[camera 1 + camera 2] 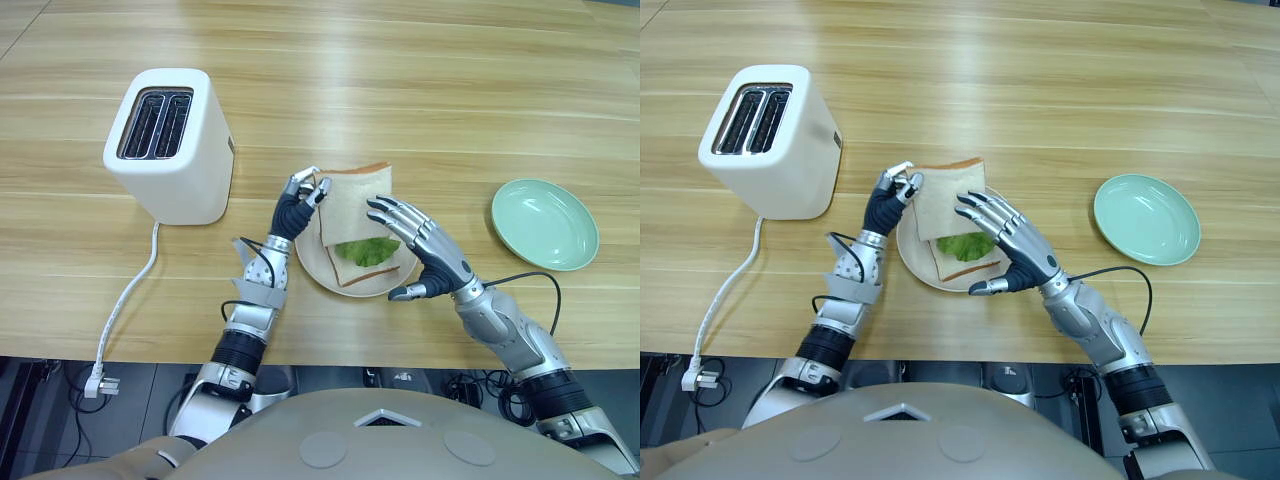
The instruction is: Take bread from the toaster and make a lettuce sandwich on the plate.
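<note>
A white toaster [172, 145] stands at the left with both slots dark. On a beige plate [313, 268] lies a bread slice [372, 273] with a green lettuce leaf [366, 250] on it. A second bread slice [352, 205] leans over the lettuce, its far edge past the plate's rim. My left hand [304, 192] pinches that slice's upper left corner. My right hand [422, 240] hovers over the plate's right side, fingers spread and holding nothing, its fingertips next to the top slice's right edge.
An empty pale green dish [545, 223] sits to the right of the plate. The toaster's white cord [130, 300] runs to a plug hanging over the table's front edge. Bare wooden tabletop stretches behind the plate.
</note>
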You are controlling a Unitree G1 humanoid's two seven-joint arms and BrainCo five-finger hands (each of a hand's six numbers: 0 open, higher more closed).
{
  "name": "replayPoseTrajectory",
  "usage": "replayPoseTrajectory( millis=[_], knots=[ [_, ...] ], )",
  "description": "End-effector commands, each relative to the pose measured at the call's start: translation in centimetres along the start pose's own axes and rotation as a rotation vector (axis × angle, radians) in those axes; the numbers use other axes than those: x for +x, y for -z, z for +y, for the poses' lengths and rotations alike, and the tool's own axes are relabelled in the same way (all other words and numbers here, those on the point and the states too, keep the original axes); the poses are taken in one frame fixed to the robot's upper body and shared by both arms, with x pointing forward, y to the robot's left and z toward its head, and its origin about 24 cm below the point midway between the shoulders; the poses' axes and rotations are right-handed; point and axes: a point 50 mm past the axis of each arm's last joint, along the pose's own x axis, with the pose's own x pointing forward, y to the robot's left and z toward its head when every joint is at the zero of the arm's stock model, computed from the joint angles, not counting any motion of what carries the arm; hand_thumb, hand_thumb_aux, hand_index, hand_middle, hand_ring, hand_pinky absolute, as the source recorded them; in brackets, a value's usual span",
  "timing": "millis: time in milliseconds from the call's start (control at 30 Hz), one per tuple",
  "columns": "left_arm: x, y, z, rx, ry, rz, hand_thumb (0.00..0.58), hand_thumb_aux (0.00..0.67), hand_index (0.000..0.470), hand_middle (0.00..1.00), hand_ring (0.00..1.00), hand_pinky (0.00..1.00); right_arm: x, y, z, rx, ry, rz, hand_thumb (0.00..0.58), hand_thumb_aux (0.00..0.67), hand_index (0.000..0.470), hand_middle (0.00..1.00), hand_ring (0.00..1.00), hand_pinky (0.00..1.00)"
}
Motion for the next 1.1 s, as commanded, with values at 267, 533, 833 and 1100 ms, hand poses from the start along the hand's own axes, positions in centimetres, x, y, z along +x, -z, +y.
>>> replayPoseTrajectory(
  millis=[267,533,833,1100],
  knots=[
    [-2.4,1.9,-1.8,-0.034,-0.034,0.142,0.580,0.670,0.460,1.00,1.00,1.00,-0.6,-0.5,1.7,0.070,-0.192,-0.001,0.000,0.000,0.000,0.00,0.00,0.00],
    [-3.8,3.7,-2.4,0.007,-0.010,0.259,0.580,0.670,0.460,1.00,1.00,1.00,-2.3,1.6,5.0,0.076,-0.438,0.134,0.000,0.000,0.000,0.00,0.00,0.00],
    [-4.6,6.0,-3.3,0.076,0.080,0.376,0.580,0.670,0.460,1.00,1.00,1.00,-4.2,2.7,7.6,0.106,-0.631,0.262,0.000,0.000,0.000,0.00,0.00,0.00],
    [-1.7,2.8,2.5,0.588,-0.099,0.104,0.000,0.000,0.000,0.01,0.01,0.01,-4.7,2.8,7.8,0.106,-0.681,0.283,0.000,0.000,0.000,0.00,0.00,0.00]
  ],
)
